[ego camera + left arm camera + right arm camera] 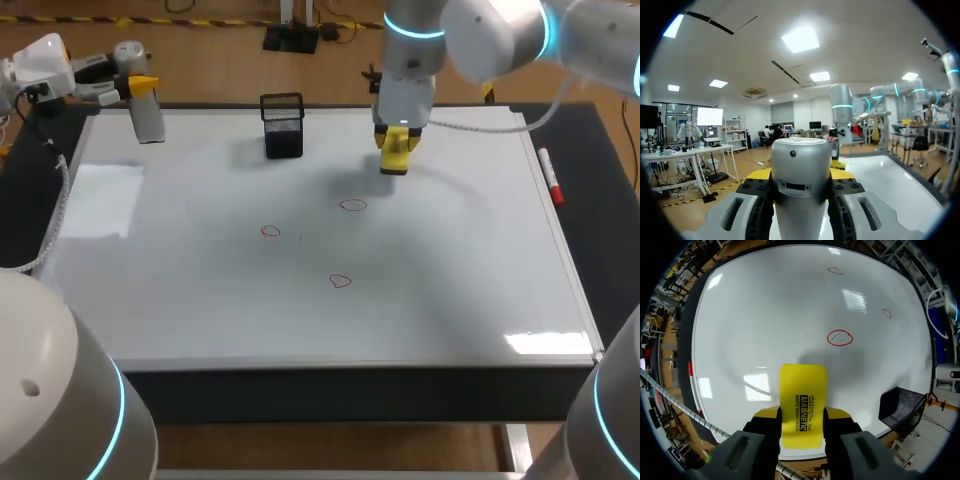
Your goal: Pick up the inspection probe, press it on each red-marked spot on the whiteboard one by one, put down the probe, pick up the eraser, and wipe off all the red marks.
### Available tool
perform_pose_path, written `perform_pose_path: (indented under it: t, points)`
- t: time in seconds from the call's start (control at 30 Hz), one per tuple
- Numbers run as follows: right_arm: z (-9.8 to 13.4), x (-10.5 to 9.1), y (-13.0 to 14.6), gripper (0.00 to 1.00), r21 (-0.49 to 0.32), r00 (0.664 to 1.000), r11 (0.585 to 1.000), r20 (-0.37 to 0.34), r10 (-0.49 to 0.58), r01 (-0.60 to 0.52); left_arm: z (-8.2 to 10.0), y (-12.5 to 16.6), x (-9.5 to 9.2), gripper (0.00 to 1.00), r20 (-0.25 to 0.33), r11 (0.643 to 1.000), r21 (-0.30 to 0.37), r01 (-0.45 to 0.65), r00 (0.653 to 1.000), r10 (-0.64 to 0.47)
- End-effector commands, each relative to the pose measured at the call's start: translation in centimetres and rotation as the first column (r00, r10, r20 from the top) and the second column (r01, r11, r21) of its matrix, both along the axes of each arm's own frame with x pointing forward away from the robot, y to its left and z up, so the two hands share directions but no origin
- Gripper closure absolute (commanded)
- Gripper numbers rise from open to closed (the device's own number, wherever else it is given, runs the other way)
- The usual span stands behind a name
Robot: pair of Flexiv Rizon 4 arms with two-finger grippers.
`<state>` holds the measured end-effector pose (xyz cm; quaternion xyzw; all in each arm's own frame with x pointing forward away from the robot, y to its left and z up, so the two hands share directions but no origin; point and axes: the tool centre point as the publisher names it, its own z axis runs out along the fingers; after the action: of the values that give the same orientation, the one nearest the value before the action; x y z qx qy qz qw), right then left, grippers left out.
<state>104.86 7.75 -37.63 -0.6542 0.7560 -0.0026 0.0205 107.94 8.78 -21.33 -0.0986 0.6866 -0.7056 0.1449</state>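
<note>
The right pincer (801,416) grips one yellow eraser (803,395); the left pincer (800,175) clamps one silver probe (801,160); three red marks (352,205) dot the whiteboard (200,300).

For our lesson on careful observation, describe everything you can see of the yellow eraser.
The eraser is a flat, bright yellow block with rounded corners and black print on its face, plastic by the look. The right gripper is shut on it from both long sides, its front half sticking out ahead. It is over the whiteboard near the black mesh basket, with a red circle ahead, unwiped. It is held clear of the board.
</note>
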Motion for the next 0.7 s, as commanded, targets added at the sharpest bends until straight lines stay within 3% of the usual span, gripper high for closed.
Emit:
perform_pose_path:
  t: [0.03,0.7]
  points:
    - [1.4,-0.9,-2.1,1.0,0.014,1.0,1.0,0.016,-0.023,0.023,0.1,0.0,0.0,1.0,0.001,1.0,0.0,0.001,1.0,-0.001]
    - [1.3,-1.4,-11.0,1.0,0.015,0.977,0.977,-0.01,-0.213,0.214,0.1,0.0,0.0,1.0,0.001,1.0,0.0,0.001,1.0,-0.001]
